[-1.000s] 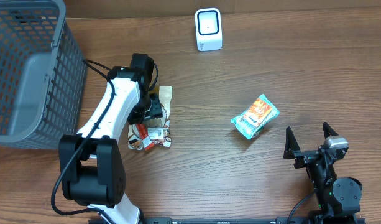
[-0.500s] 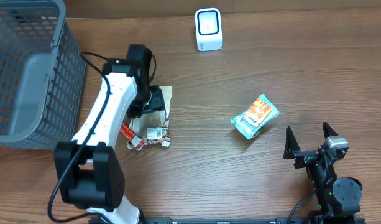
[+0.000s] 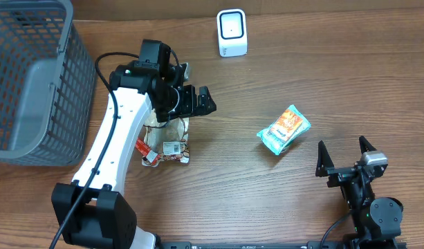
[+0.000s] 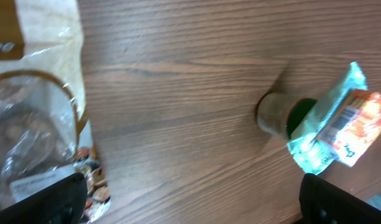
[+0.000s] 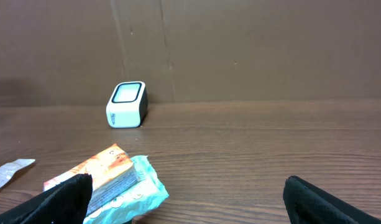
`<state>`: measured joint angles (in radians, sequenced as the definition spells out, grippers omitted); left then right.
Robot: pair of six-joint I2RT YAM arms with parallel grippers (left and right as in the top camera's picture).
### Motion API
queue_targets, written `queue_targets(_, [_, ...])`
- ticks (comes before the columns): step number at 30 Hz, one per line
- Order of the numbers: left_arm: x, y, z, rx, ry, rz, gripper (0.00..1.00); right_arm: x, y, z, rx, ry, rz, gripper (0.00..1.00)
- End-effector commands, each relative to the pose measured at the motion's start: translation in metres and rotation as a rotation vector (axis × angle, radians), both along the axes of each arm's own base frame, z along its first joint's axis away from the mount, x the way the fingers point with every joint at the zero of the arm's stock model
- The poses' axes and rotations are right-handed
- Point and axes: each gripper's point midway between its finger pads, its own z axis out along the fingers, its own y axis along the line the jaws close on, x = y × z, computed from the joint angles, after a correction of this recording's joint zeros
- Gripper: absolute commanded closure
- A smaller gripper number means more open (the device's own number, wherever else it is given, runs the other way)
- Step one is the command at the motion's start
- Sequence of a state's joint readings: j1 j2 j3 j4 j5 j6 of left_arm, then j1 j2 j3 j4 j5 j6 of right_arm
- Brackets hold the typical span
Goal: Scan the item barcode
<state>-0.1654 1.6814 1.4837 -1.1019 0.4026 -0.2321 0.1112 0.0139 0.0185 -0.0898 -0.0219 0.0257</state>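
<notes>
Grey basket left, white scanner rear, teal packet right

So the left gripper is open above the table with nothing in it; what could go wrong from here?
1. The clear snack bag lies flat near the left gripper, well short of the scanner, so it may go unscanned.
2. A flat, crinkly bag gives the open gripper little to pinch; a pickup could slip.
3. The teal packet sits nearby, and a careless sweep could nudge it.

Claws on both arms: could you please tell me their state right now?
Left claw: open, holding nothing.
Right claw: open, holding nothing.
</notes>
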Motion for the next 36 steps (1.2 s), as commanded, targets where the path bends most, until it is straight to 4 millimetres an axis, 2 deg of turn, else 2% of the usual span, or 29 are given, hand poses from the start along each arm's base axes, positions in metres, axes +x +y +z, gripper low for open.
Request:
queue_targets(1, [0.004, -0.011, 0.005, -0.036, -0.034, -0.035, 0.0, 0.0, -0.002, -0.001, 0.0, -0.005, -0.008, 0.0])
queue_targets(10, [0.01, 0.006, -0.001, 0.065, -0.057, -0.005, 0.0, 0.0, -0.002, -0.001, 0.0, -0.005, -0.008, 0.0])
queue_targets(18, [0.011, 0.007, -0.001, 0.073, -0.058, -0.003, 0.0, 0.0, 0.0, -0.001, 0.002, -0.009, 0.005, 0.0])
queue_targets(22, [0.011, 0.007, -0.001, 0.073, -0.058, -0.003, 0.0, -0.002, 0.01, 0.001, 0.12, 0.008, 0.06, 0.0])
queue_targets(26, [0.011, 0.007, -0.001, 0.073, -0.058, -0.003, 0.0, -0.002, 0.01, 0.004, 0.195, 0.019, 0.059, 0.0])
queue_targets(30, [0.011, 0.007, -0.001, 0.073, -0.058, -0.003, 0.0, -0.008, 0.009, 0.027, 0.249, 0.008, 0.056, 0.0])
queue_targets(36, [0.011, 0.007, -0.001, 0.073, -0.058, -0.003, 0.0, -0.022, -0.01, 0.084, 0.321, 0.008, -0.045, 0.0])
